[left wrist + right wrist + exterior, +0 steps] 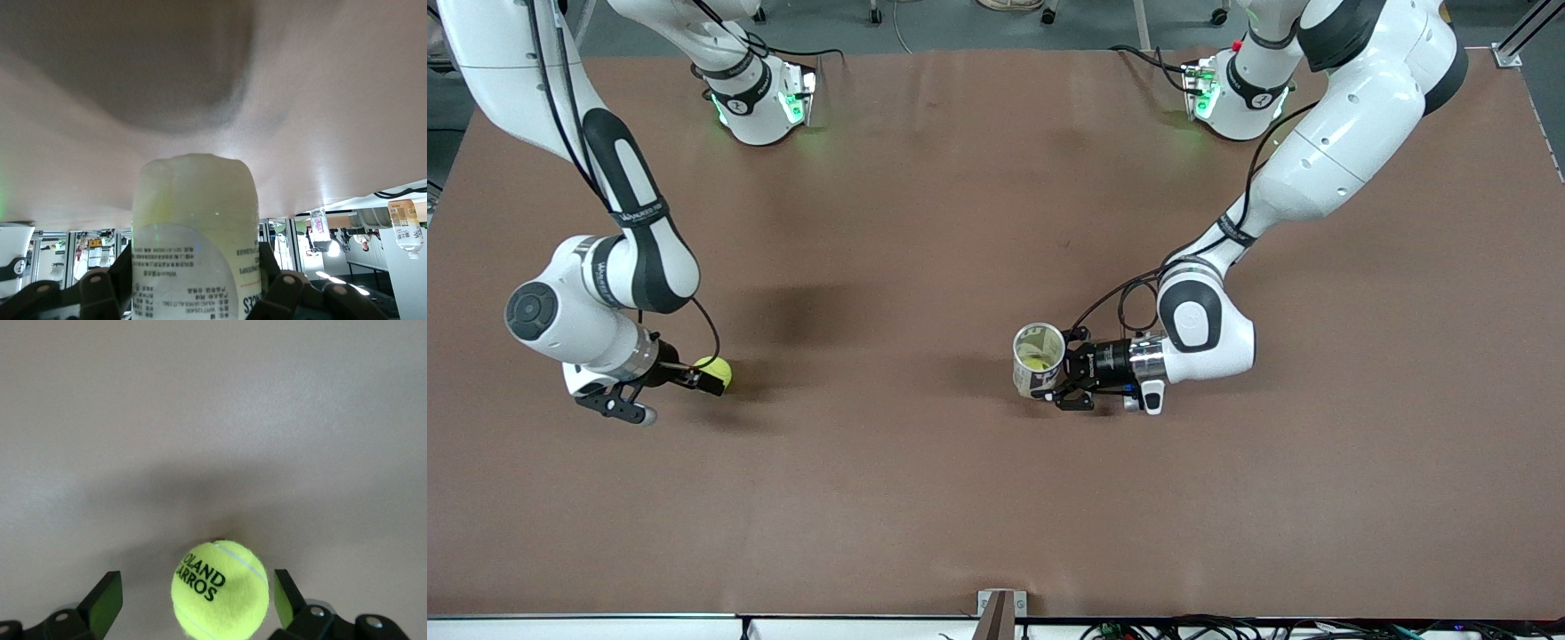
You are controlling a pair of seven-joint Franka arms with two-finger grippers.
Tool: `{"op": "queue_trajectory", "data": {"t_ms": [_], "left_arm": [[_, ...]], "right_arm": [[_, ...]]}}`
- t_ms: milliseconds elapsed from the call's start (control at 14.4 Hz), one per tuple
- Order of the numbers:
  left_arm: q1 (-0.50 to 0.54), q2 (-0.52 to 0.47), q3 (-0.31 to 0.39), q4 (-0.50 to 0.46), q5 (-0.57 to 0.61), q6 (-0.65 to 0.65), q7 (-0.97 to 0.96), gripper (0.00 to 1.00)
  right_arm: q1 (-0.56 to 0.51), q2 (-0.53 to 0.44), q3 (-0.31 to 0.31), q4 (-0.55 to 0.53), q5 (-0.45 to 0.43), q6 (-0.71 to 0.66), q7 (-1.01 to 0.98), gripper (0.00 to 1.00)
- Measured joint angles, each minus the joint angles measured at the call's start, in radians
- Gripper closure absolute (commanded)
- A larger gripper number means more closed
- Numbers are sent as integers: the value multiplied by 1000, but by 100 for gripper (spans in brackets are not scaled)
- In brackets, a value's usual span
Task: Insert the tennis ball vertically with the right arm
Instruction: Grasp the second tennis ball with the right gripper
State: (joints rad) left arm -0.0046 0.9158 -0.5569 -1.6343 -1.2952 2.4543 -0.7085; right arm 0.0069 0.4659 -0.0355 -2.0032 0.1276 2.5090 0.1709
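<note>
**Q:** Nearest the front camera, what's down there?

**Me:** Right gripper (705, 378), low at the right arm's end of the brown table (996, 498). Tennis ball (714, 372) sits between my fingers. In the right wrist view the ball (220, 590) rests on the table with a gap on each side, and both fingertips (105, 603) stand clear of it. So my jaws are spread wide, not gripping anything.

**Q:** Ball printed?

**Me:** Yes, black lettering, yellow-green felt.

**Q:** Left side?

**Me:** Left gripper (1069, 364) is near the table's middle, toward the left arm's end, wrist turned sideways. It's clamped on a clear tube can (1039, 358) with a printed label. Can stands about upright, open mouth up, yellow-green showing inside; can't tell whether that's a ball or the can's tint. Left wrist view shows the can (195, 233) pinched between my black fingers (100, 293), label text visible.

**Q:** Ball and can close?

**Me:** No, well apart. Ball is toward the right arm's end, can toward the left arm's.
</note>
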Motion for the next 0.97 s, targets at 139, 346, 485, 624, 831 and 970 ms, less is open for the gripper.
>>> {"op": "queue_trajectory", "data": {"t_ms": [139,346,485,624,831,970], "left_arm": [[-25,19,0,25,-24,0,2,26],[-66,41,4,59,-52,0,2,26],[-98,46,28,74,-75,0,2,26],[-135,48,64,88,-100,0,3,26],[-185,49,107,104,-133,0,3,26],[-209,49,123,113,-144,1,3,26]], "right_arm": [[0,-1,0,-50,-1,67,-15,0],[0,-2,-1,-82,-3,101,-29,12],[-1,-5,-2,-84,-4,102,-37,34],[-5,-7,-2,-84,-5,102,-47,61],[-12,-13,-2,-85,-5,101,-59,95],[-17,-13,-2,-86,-5,101,-62,97]]}}
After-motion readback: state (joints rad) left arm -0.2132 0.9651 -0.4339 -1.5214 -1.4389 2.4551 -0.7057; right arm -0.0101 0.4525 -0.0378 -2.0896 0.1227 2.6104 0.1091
